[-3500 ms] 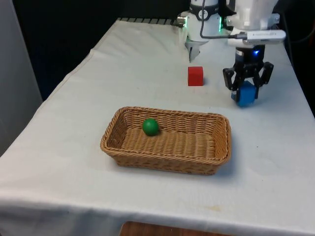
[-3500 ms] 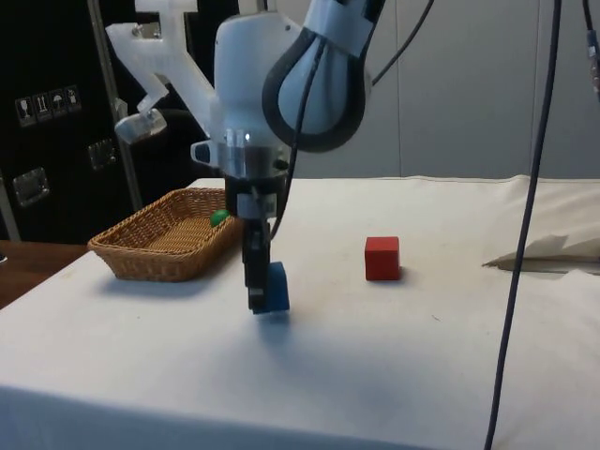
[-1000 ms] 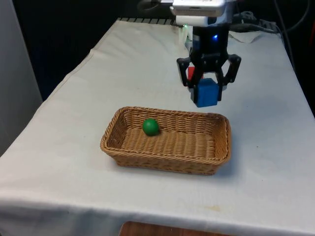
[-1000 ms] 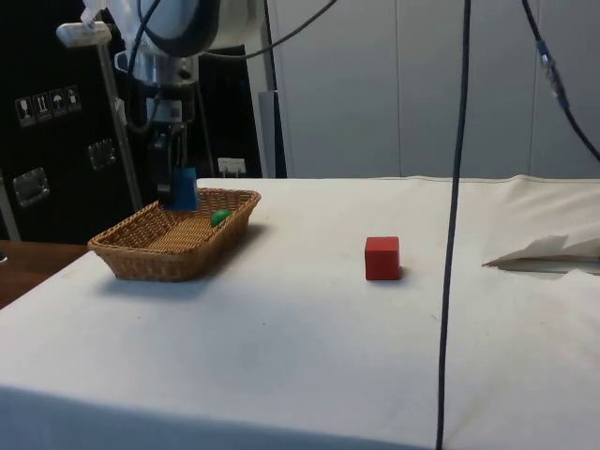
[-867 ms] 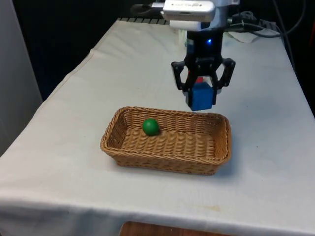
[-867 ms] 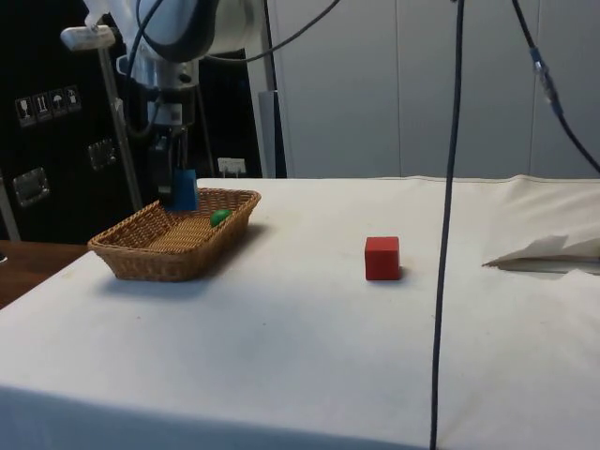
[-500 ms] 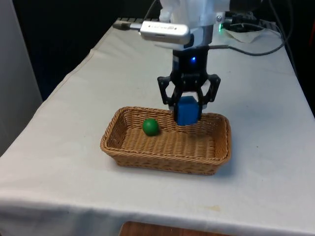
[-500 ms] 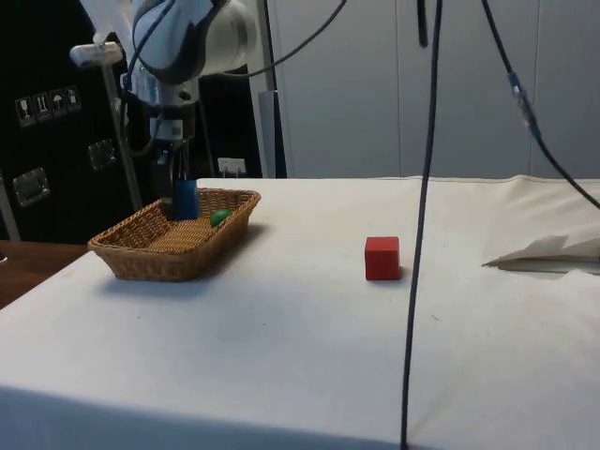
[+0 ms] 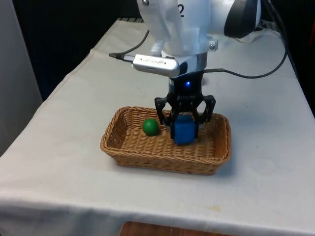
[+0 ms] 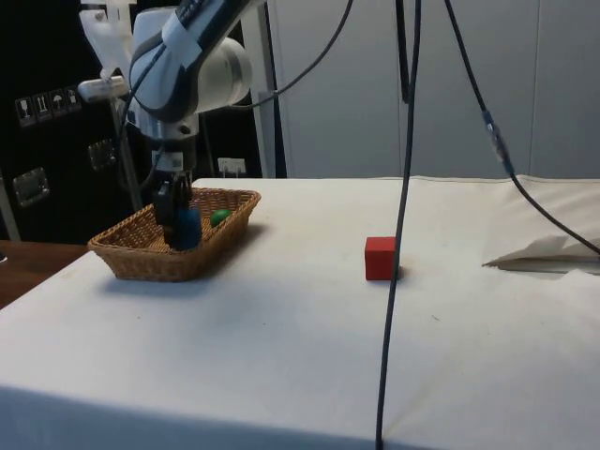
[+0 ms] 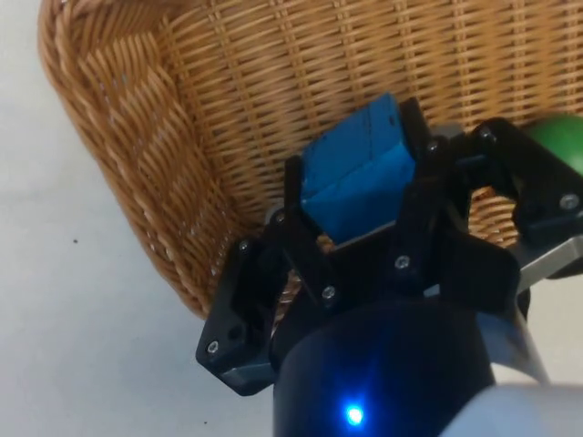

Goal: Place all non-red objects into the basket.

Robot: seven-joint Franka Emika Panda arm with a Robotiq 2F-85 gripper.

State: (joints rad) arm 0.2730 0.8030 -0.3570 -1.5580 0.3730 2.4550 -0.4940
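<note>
We see the desk (image 9: 74, 162) covered by a white cloth (image 10: 281, 375). A wicker basket (image 9: 128, 147) rests directly on the cloth, toward the front view's left. A red cube (image 10: 381, 258) sits on the cloth, well apart from the basket.

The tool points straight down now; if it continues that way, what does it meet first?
Probably the basket floor: the tool holds the blue cube just above it, beside the green ball.

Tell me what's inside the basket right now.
In the wicker basket: a green ball and a blue cube held in the gripper, its jaws closed on it. The cube's underside is hidden, so floor contact is unclear.
</note>
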